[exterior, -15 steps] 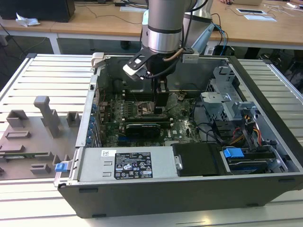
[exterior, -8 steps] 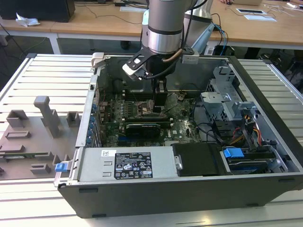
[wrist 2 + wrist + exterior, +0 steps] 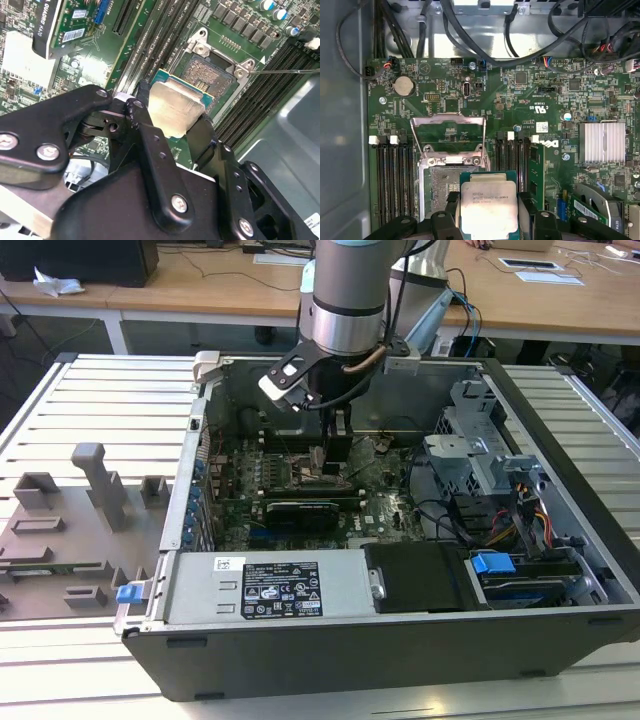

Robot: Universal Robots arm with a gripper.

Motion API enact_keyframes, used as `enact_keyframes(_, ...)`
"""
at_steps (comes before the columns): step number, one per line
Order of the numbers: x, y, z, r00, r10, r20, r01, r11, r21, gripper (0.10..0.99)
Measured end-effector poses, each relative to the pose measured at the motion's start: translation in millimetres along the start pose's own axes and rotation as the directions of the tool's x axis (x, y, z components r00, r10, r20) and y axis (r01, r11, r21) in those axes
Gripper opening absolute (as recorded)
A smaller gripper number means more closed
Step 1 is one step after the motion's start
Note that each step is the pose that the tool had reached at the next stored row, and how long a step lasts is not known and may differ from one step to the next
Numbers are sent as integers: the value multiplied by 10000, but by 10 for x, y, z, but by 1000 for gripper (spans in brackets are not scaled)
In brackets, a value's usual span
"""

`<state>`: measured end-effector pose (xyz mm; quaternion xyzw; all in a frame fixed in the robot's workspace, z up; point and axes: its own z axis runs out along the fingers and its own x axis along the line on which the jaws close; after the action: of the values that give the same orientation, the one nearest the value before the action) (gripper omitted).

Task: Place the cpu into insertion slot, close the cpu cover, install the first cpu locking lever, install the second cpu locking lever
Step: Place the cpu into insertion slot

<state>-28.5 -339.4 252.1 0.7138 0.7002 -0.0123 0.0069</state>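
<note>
Exterior view, setting: open computer case (image 3: pixel 330 640) lying on a slatted desk (image 3: pixel 90 410), motherboard exposed.
Exterior view, hand: hand (image 3: pixel 336 462) down inside the case, directly above the insertion slot (image 3: pixel 297 472).
Second wrist view, hand: clamped on the cpu (image 3: pixel 177 107), with black fingers (image 3: pixel 200 137) pressing two opposite edges.
Second wrist view, cpu: hanging over the near corner of the insertion slot, overlapping its silver border. Cannot tell whether touching it.
Second wrist view, slot: dark centre bare and unoccupied.
First wrist view, cpu: dull silver top upward, thin green rim showing, held between the fingers and overlapping the slot's near edge; not yet seated.
First wrist view, slot: mostly uncovered.
First wrist view, cover: the cpu cover (image 3: pixel 448 118) open, folded back beyond the slot, board visible through its window.
Handling, weight: probably very light, thin and stiff.
Handling, surface: smooth metal top, likely slippery under a flat pad.
Handling, fragility: underside contacts and slot pins judged delicate, so no sliding and no pressing at an angle.
Handling, hold: best taken by opposite edges at the green rim, as held now, keeping it level.
</note>
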Motion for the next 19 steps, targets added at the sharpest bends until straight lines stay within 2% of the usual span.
enact_keyframes(5,77,-2,-2,10000,0,3,0,10000,0,545)
enact_keyframes(19,189,-4,-5,10000,0,4,0,10000,1,545)
